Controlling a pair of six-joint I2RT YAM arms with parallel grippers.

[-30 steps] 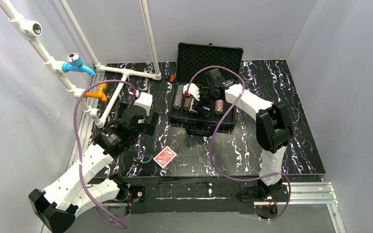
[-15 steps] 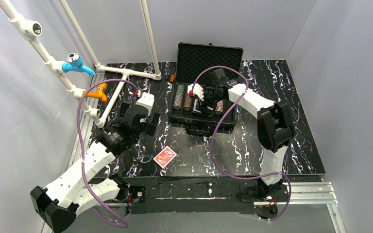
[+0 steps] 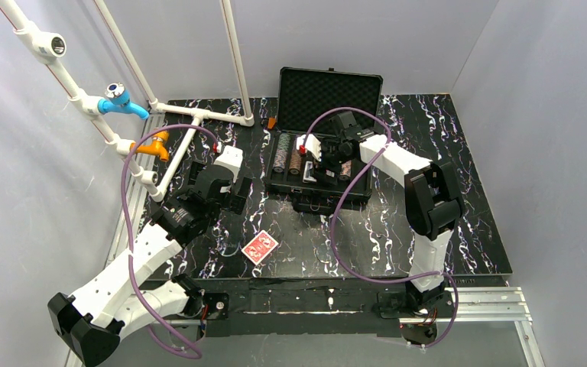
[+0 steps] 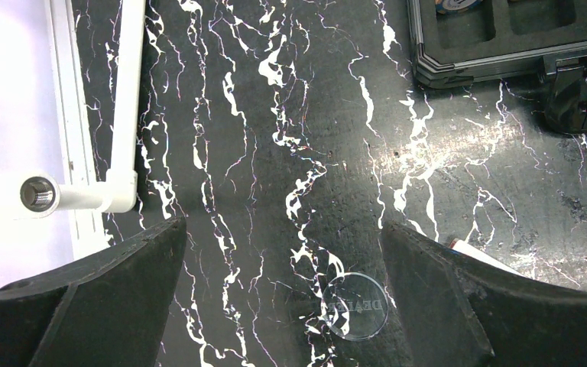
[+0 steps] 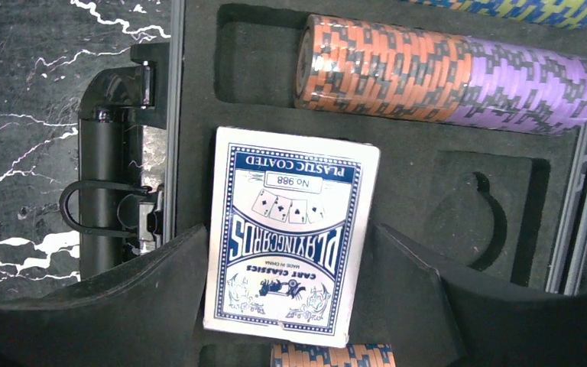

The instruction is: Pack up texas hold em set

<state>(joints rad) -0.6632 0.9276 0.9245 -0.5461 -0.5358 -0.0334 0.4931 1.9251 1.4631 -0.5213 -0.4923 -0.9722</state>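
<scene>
In the top view, the right gripper (image 3: 322, 155) has shifted a little to the right over the open case (image 3: 329, 88) compared with a second ago. The left gripper (image 3: 228, 193) has stayed almost in place over the table (image 3: 458, 214), to the left of the case. The red deck (image 3: 260, 247) lies alone near the front edge, well apart from both. In the left wrist view, the fingers are spread wide with nothing between them, and a clear dealer button (image 4: 355, 306) lies on the table below them. In the right wrist view, the fingers stand on either side of the blue deck (image 5: 294, 229), close to its long edges. The deck is inside the case, beside a row of chips (image 5: 443, 73). From this angle I cannot tell if the fingers still pinch it or have let it go. I judge that the blue deck is just being set down, and that the red deck and the button are still to be packed.
</scene>
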